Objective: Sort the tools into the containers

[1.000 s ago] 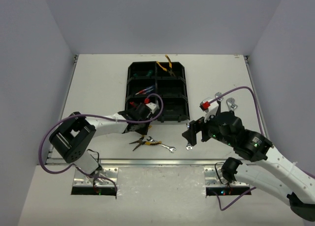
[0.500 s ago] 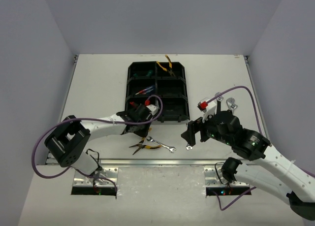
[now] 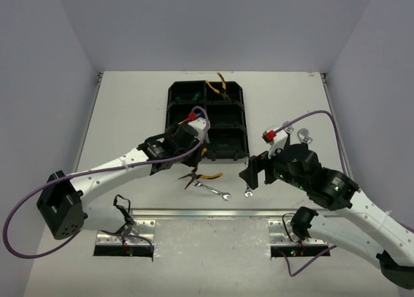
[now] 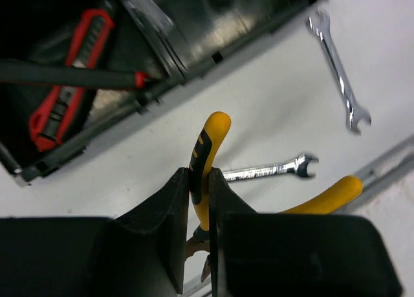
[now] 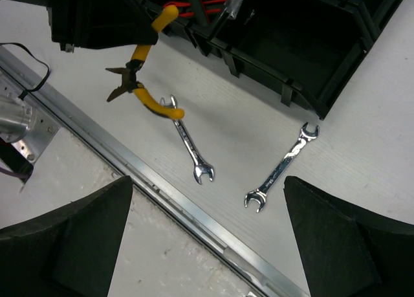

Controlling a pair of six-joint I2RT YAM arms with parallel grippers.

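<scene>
Lifting from the table at lower centre, the left gripper (image 4: 199, 180) is clenched on one handle of the yellow-handled pliers (image 4: 210, 132), which now hang just below the organizer tray (image 3: 240, 153). The pick looks done, with carrying to a compartment likely next. The right gripper (image 3: 251, 174) hangs released at centre right.

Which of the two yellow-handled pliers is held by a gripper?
The near pliers, just in front of the tray: the left gripper has its fingers shut on one yellow handle. The far pliers lie untouched in the tray's far-right compartment.
</scene>
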